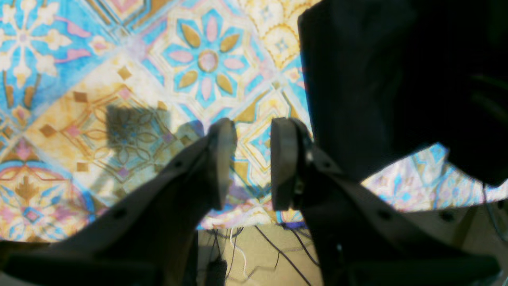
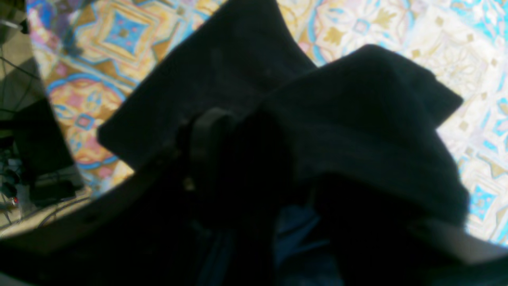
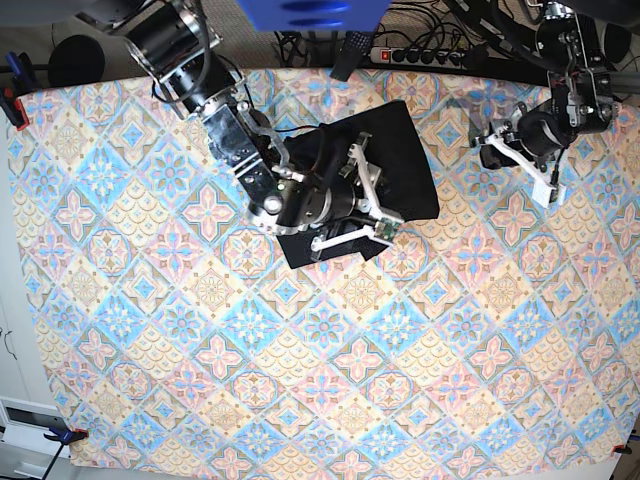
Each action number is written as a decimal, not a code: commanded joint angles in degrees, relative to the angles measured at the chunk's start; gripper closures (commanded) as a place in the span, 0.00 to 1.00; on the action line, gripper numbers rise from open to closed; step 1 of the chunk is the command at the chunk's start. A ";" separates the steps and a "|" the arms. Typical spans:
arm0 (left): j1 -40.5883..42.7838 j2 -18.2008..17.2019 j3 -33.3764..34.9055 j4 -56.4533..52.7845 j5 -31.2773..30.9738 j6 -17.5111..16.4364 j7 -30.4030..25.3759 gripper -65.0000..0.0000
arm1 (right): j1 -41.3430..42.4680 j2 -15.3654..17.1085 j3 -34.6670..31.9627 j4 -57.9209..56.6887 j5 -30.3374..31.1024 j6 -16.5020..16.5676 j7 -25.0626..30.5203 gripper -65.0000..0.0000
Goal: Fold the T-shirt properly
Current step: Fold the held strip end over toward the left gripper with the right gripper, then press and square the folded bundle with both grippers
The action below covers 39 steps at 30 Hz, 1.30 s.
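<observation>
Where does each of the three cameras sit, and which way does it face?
Base: overhead, looking straight down on the patterned tablecloth, both arms and the T-shirt.
Left wrist: behind the left claw, its jaws parted over bare cloth beside the T-shirt.
Right wrist: behind the right claw, its jaws buried in bunched T-shirt.
All three share the T-shirt and tablecloth.

A patterned cloth [image 3: 300, 380] of blue, yellow and pink tile motifs covers the table almost edge to edge; clamps [image 3: 62, 434] pin it at the left corners; beyond the far edge a power strip [image 3: 420, 56] lies among tangled black cables [image 3: 500, 40]; a blue object [image 3: 310, 12] sits at the top centre; pale floor [image 3: 12, 330] shows along the left side; bright light casts faint, soft-edged shadows on the cloth.
</observation>
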<state>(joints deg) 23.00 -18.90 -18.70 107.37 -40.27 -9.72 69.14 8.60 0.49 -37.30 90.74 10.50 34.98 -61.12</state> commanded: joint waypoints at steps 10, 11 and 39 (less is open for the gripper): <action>-0.54 0.48 0.90 -2.10 -0.65 -0.09 -0.79 0.75 | 0.50 -0.10 3.50 8.47 0.53 -0.21 1.30 0.58; -0.54 0.48 0.90 -3.33 -0.65 -0.09 -1.06 0.75 | 0.50 -0.10 3.76 9.26 0.62 -0.21 1.30 0.58; 0.25 3.91 22.00 4.76 1.63 0.18 -4.31 1.00 | 6.92 5.71 12.29 -4.81 -9.84 -0.21 15.63 0.96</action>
<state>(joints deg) 23.31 -14.76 3.16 111.57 -37.98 -9.32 65.08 13.10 6.37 -25.43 84.97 0.32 35.42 -47.05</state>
